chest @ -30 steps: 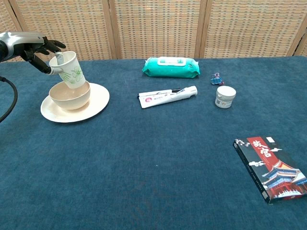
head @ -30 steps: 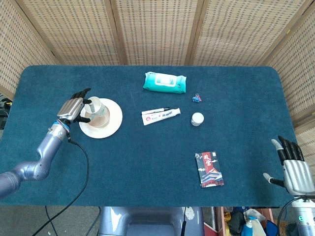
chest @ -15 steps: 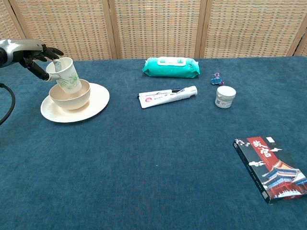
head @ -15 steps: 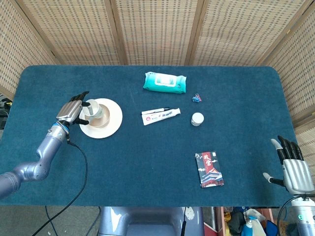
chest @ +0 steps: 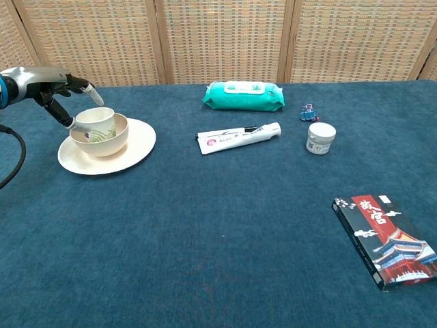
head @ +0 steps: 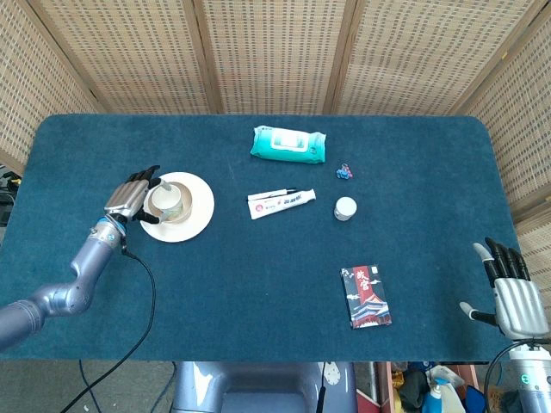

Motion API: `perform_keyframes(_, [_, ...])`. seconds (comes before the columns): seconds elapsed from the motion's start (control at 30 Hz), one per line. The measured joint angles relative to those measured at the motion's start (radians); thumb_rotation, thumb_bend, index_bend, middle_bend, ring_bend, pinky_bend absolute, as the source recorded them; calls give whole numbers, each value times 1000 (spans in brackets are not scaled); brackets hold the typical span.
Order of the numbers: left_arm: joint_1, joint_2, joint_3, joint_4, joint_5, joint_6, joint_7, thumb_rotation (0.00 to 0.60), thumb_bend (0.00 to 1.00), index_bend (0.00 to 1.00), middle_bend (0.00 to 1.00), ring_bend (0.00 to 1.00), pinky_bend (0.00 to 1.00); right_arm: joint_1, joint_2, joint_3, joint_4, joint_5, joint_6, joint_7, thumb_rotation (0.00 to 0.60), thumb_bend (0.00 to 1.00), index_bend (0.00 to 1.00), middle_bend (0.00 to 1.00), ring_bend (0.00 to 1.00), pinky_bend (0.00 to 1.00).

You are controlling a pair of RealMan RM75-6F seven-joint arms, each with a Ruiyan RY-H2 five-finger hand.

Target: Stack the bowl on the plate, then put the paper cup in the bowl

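Resting tilted inside the round cream bowl (chest: 102, 134), the thin-walled paper cup (chest: 93, 124) is being touched at its rim by the left hand (chest: 60, 87); the bowl is being carried by the smooth plate (chest: 136, 147). The right hand (head: 513, 291) is being kept spread, holding nothing.

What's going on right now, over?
Left hand at the cup, hold unclear; right hand open, idle. Cup tilted in the bowl, bowl on the plate. Nothing in the way.
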Motion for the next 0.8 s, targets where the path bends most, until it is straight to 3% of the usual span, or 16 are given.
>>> perform_keyframes(0.13, [-2,22,-1,-40,-24,17,24,600,5,0,0,0,0,-1,2,-1,-2,-4,6,3,600,0,60,0,0,0])
perform_keyframes(0.43, [65,152,-21,-228,17,146,0,600,0,0,0,0,0,-9,11,-4,-14,-18,25,11,600,0,60,0,0,0])
perform_keyframes(0.63, [187,248,-9,-350,105,302,-53,600,0,0,0,0,0,-15,16,-7,-20,-27,37,18,600,0,60,0,0,0])
perform_keyframes(0.8, [364,302,54,-440,200,520,-92,600,0,0,0,0,0,-22,20,-10,-24,-40,56,25,600,0,60,0,0,0])
